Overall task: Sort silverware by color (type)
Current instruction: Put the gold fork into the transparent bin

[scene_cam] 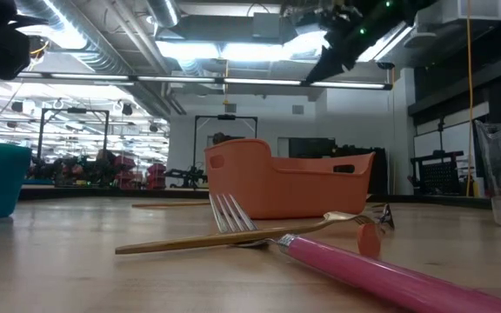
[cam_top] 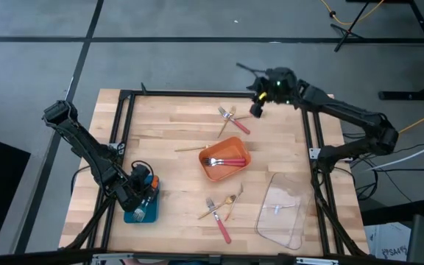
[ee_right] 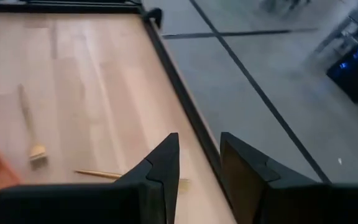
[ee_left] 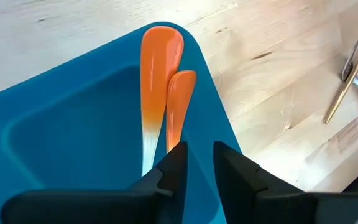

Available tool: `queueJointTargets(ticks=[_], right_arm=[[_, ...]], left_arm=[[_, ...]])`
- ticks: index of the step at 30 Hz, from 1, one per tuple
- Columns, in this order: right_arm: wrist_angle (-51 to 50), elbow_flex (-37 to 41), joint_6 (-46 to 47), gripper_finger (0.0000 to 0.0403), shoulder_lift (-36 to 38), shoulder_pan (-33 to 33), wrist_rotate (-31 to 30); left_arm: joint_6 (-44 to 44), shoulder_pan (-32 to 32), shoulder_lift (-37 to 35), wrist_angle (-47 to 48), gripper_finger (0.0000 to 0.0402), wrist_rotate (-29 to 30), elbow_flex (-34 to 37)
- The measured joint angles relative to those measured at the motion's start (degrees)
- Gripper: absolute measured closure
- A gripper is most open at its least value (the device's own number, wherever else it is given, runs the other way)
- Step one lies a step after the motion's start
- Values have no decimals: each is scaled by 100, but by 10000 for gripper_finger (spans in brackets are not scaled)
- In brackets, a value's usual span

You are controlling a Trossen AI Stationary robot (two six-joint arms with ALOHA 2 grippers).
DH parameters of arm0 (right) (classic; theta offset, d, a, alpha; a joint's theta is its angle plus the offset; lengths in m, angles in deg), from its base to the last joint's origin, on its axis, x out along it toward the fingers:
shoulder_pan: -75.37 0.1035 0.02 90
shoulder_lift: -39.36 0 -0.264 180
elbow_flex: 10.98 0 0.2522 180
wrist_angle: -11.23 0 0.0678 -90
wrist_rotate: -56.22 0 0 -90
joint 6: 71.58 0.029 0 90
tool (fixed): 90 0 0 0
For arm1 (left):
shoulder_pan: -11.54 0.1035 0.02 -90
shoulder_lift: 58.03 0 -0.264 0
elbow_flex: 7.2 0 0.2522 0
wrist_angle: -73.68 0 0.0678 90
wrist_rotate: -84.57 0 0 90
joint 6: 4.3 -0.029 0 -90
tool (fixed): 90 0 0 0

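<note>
The left gripper (cam_top: 144, 197), fingers slightly apart and empty, hangs over the blue tray (cam_top: 150, 213) holding orange-handled forks (ee_left: 160, 93) at the worktop's (cam_top: 168, 140) near-left edge. The right gripper (cam_top: 257, 109), fingers parted, hovers at the far edge; other forks (cam_top: 221, 215) lie on open wood and in the orange tray (cam_top: 235, 143).

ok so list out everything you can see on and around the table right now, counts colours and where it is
Orange tray: one, table centre, holding pink-handled forks, at least two.
Blue tray: one, front left corner, under the left gripper; two orange-handled pieces inside.
Clear tray: one, front right; one small silver piece inside.
Loose forks at back: pink-handled one crossed with gold one, behind the orange tray.
Loose forks at front: one pink-handled, gold ones beside it; exact count unclear.
Gold piece: one, left of the orange tray.
Table: one, light wood, black frame.
Left gripper: over the blue tray, slightly open, empty.
Right gripper: raised over the back right edge, open, empty.
</note>
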Motion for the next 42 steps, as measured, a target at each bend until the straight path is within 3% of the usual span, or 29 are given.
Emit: queueJointTargets(ticks=[7,13,24,35,42], right_arm=[[11,0,-1,295,-334,-920,837],[-12,2,5,295,-1010,-1258,1314],[-82,4,4,295,-2010,-1277,1314],[-418,4,5,295,-2319,-1258,1354],[-451,7,-243,295,-2426,-848,1405]], left_arm=[[0,0,0,0,330,6,0],[0,0,0,0,330,7,0],[0,0,0,0,331,9,0],[0,0,0,0,331,213,0],[0,0,0,0,331,217,0]])
